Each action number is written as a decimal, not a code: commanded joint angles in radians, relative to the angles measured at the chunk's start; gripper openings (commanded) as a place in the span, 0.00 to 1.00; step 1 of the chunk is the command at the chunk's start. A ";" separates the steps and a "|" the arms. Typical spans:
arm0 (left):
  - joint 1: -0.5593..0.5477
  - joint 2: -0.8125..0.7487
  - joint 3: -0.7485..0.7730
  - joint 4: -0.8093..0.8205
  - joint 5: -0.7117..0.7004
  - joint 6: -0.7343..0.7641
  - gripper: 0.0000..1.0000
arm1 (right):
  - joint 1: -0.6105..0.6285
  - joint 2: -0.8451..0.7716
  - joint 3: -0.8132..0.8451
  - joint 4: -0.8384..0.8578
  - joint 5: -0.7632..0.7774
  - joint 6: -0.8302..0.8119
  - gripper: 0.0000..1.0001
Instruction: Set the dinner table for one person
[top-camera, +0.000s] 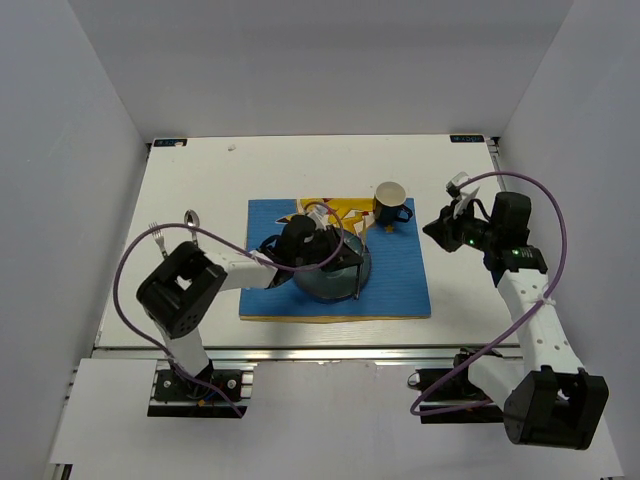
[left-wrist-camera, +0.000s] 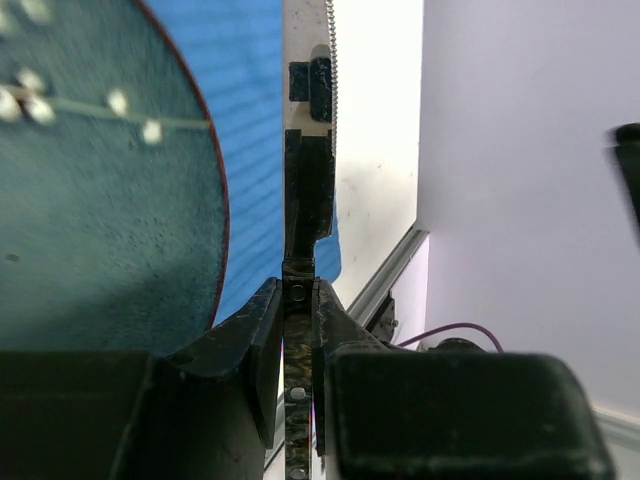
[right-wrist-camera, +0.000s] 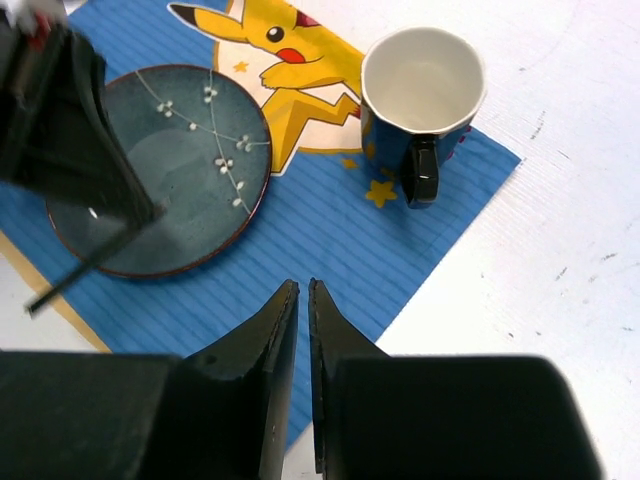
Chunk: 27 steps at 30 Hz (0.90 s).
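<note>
Holding knife clenched in left gripper, just right of plate.
Left wrist shows the serrated blade. Right wrist shows right gripper pinched closed, empty, well right of plate. Dinner table lies beneath plate.

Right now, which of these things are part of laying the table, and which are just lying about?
Part of the job: table, placemat, plate, mug, knife (clamped in the left gripper), fork, spoon.

Just lying about: nothing loose that I can see; only the arms' purple cables.
</note>
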 joint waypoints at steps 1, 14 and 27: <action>-0.046 0.039 0.038 0.067 -0.069 -0.076 0.00 | -0.003 -0.038 -0.012 0.053 0.034 0.067 0.15; -0.150 0.251 0.307 -0.111 -0.194 -0.113 0.00 | -0.003 -0.085 -0.038 0.064 0.137 0.122 0.18; -0.192 0.356 0.474 -0.318 -0.261 -0.104 0.28 | -0.003 -0.089 -0.041 0.059 0.143 0.128 0.24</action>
